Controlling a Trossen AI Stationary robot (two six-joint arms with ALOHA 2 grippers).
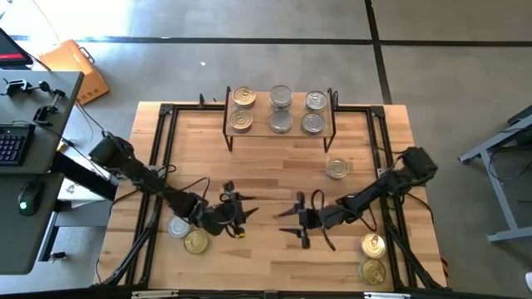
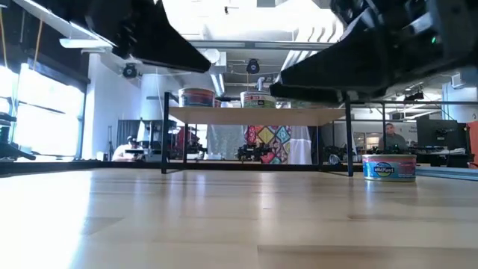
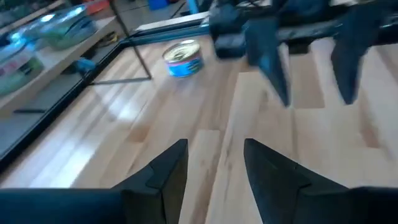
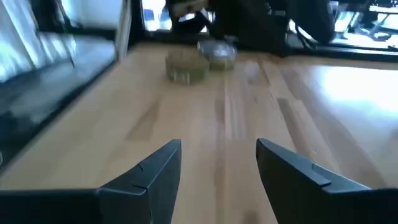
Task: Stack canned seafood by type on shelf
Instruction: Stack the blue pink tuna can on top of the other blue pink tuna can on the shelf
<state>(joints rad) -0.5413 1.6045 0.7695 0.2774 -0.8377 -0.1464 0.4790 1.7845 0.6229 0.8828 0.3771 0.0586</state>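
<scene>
Your left pincer (image 1: pixel 241 218) hangs well above the bare wood of the surface (image 1: pixel 266 166), its fingers (image 3: pixel 168 171) parted with a clear gap and nothing between them. Your right pincer (image 1: pixel 298 220) faces it from just across the middle of the surface, fingers (image 4: pixel 155 171) also apart and empty.

Behind and to the outer side of the left pincer, two tins sit close together near that arm: a silver-lidded tin (image 1: pixel 179 226) and a gold-lidded tin (image 1: pixel 196 242) just beside it. In the right wrist view these same two show ahead of the right pincer, past the left arm.

Beyond the right pincer, toward the shelf, a lone gold tin (image 1: pixel 337 169) with a blue label stands on the wood; the left wrist view shows it ahead, to the side of the right pincer. Two more gold tins with pull tabs (image 1: pixel 373 246) lie behind the right pincer, near the surface's corner.

The shelf (image 1: pixel 281 133) stands well ahead of both pincers at the far edge. Six tins rest on it in three pairs: gold (image 1: pixel 243 97) on the left-arm side, silver (image 1: pixel 281 97) in the middle and at the other end.
</scene>
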